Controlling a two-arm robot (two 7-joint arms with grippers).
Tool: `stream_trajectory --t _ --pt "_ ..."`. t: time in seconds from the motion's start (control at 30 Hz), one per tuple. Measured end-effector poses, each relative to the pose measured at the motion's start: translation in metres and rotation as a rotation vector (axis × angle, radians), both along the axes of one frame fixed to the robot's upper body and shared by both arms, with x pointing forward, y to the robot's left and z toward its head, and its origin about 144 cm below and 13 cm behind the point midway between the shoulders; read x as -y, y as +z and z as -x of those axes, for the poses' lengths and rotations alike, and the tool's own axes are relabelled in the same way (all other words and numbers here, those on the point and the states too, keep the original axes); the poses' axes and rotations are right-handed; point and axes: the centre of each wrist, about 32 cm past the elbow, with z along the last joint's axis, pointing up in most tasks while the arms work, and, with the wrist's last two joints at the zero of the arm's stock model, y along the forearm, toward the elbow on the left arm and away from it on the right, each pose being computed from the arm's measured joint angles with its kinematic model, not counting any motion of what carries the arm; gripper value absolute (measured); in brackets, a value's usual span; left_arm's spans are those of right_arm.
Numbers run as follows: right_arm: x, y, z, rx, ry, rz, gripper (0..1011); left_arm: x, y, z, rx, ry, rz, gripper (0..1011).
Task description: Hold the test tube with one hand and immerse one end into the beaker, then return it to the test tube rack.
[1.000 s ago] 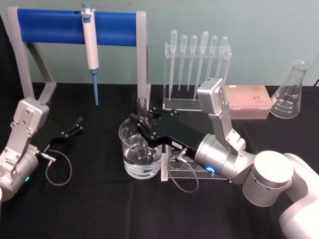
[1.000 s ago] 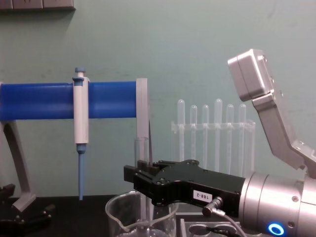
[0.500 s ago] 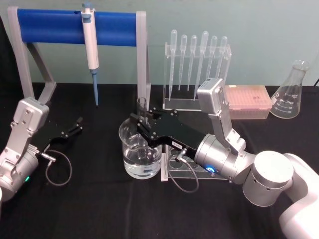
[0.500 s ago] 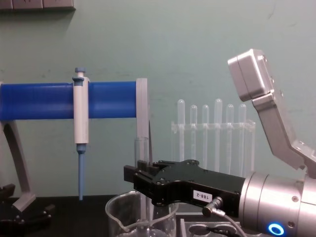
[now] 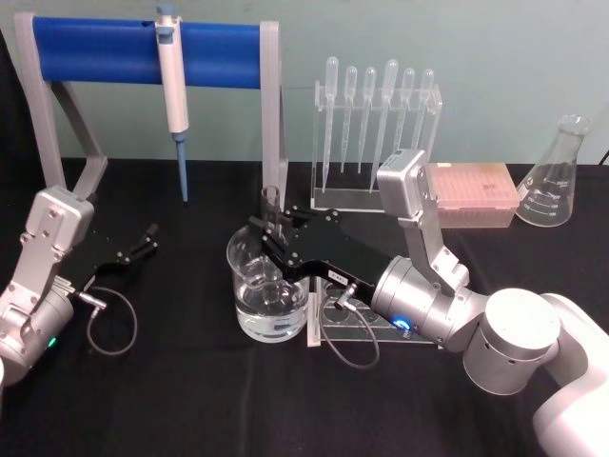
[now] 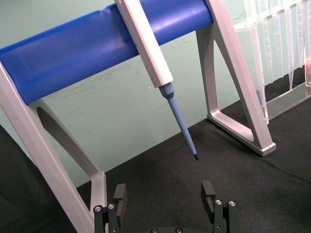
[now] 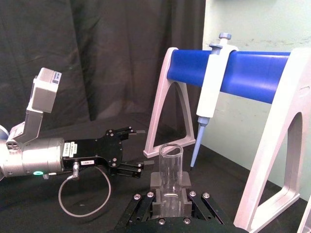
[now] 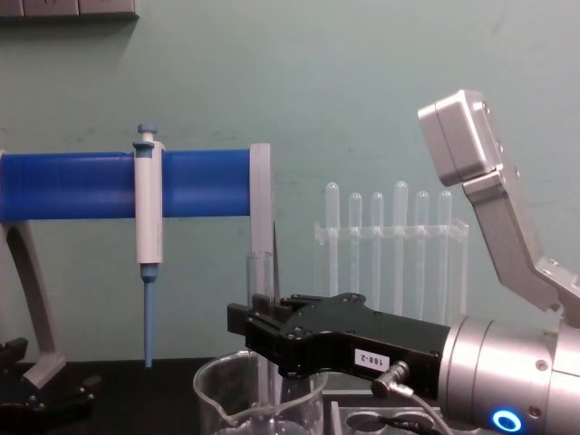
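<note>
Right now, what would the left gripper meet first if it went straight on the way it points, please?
Most likely the micropipette, whose tip hangs just beside the line of the open left gripper; depth is unclear, so it might pass beneath and reach the green wall.

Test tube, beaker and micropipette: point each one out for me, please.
The clear glass test tube (image 7: 170, 167): right wrist view, mid-wall below the open rim.
The wide clear glass beaker (image 5: 269, 322): head view, front wall at the liquid.
The white-and-blue micropipette (image 5: 172, 90): head view, white body.
</note>
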Motion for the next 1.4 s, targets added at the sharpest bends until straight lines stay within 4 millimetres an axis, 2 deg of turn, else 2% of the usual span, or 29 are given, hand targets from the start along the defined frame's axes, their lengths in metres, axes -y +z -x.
stream_trajectory --t 1.4 --pt "0.0000 0.0000 0.0000 0.000 0.000 0.000 225 0.0000 0.0000 0.0000 0.000 0.000 0.000 1000"
